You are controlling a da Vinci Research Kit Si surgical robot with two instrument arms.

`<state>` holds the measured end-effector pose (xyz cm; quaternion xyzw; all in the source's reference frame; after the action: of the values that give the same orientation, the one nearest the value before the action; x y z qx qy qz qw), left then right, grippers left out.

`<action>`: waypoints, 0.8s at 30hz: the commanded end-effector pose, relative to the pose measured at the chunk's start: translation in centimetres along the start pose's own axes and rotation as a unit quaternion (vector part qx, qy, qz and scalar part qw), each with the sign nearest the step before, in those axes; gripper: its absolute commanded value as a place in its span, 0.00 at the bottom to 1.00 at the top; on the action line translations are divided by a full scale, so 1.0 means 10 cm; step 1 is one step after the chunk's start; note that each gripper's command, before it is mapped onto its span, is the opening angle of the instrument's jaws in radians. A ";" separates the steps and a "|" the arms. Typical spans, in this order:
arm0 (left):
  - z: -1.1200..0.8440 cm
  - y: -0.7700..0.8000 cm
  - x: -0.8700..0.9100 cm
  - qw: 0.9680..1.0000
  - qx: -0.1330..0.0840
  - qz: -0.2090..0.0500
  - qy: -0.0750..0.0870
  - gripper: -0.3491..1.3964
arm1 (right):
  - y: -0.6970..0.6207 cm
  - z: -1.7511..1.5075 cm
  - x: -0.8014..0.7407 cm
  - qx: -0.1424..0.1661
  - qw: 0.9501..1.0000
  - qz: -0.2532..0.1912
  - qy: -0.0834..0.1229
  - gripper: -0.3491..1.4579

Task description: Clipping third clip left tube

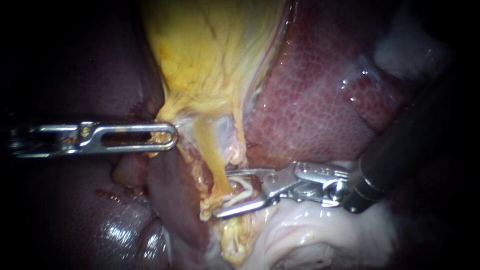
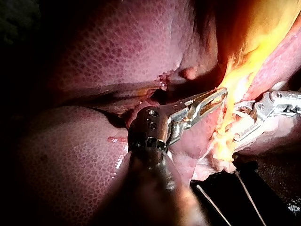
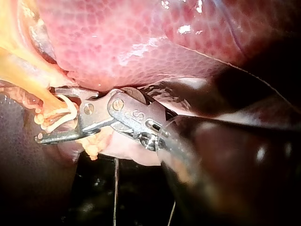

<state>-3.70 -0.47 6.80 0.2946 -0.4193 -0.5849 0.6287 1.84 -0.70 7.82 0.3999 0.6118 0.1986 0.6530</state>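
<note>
The jaws of my right instrument (image 1: pixel 222 194) stand open astride the tube (image 1: pixel 212 160), an open white clip (image 1: pixel 242 192) between them, while my left instrument (image 1: pixel 172 136) grips the gallbladder (image 1: pixel 210 50) edge; I judge positioning in hand, and the next move calls for closing squarely, locking that clip over the tube.

1. Our left instrument (image 1: pixel 172 137) lies level, and its long slotted jaws are closed together, pinching yellow tissue (image 1: pixel 186 102) at their tips
2. Our right instrument (image 1: pixel 222 194) has a dark shaft and a wrist bent at the joint; its jaws stand apart with a clear gap, one above the other
</note>
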 end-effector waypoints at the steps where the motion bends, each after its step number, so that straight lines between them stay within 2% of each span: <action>1: 0.000 0.001 0.000 1.000 0.000 0.000 0.000 0.00 | -0.003 0.001 0.004 0.006 1.000 0.003 0.005 0.52; 3: 0.001 0.001 0.000 1.000 0.000 0.000 0.000 0.00 | -0.010 0.003 0.012 0.020 1.000 0.006 0.013 0.52; 7: 0.001 0.001 0.000 1.000 0.000 0.000 0.000 0.00 | -0.014 0.006 0.022 0.030 0.999 0.006 0.013 0.51; 13: 0.004 0.001 0.002 1.000 -0.001 0.000 -0.001 0.00 | -0.003 0.006 0.035 0.026 0.999 0.010 0.018 0.50; 18: 0.005 0.001 0.002 1.000 -0.001 0.000 -0.001 0.00 | 0.006 -0.001 0.052 0.021 0.999 0.016 0.032 0.49; 24: 0.007 0.000 0.002 1.000 -0.001 0.000 -0.002 0.00 | 0.008 -0.005 0.065 0.021 0.999 0.019 0.038 0.48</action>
<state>-3.76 -0.49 6.84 0.2926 -0.4198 -0.5856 0.6287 1.92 -0.15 7.47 0.4173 0.6325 0.2136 0.6166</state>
